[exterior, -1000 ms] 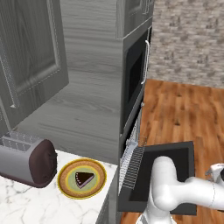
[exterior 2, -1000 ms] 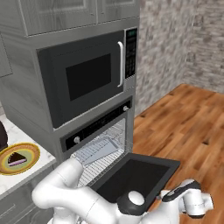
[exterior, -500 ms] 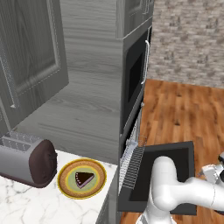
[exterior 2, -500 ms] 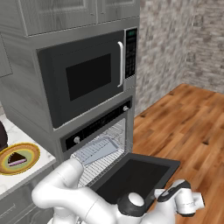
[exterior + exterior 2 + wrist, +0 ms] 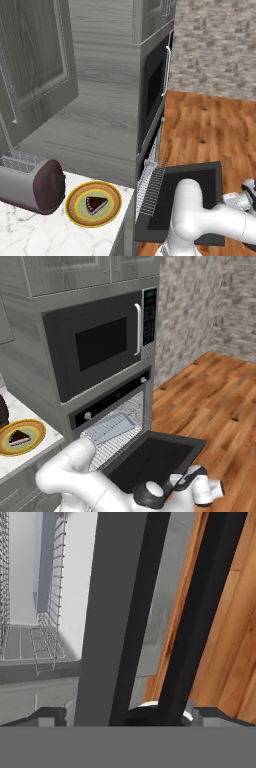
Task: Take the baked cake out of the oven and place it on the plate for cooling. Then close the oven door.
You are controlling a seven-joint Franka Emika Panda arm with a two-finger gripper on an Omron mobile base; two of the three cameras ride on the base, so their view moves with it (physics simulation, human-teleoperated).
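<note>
A: Since the earlier frame? The claw (image 5: 207,491) has slid in to the outer edge of the open oven door (image 5: 150,458), fingers still spread wide, gripping nothing.

B: And the baked cake (image 5: 96,204)? Unmoved on the plate (image 5: 75,212), on the worktop (image 5: 30,235) left of the oven (image 5: 112,423).

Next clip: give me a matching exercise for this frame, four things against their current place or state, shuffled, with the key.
Things:
1. baked cake
2. oven door
3. baking tray
4. gripper

States:
A. lowered flat, open
B. on the oven's wire rack
C. on the plate
D. jaws open, at the door's edge

Pairs: 1-C, 2-A, 3-B, 4-D
</note>
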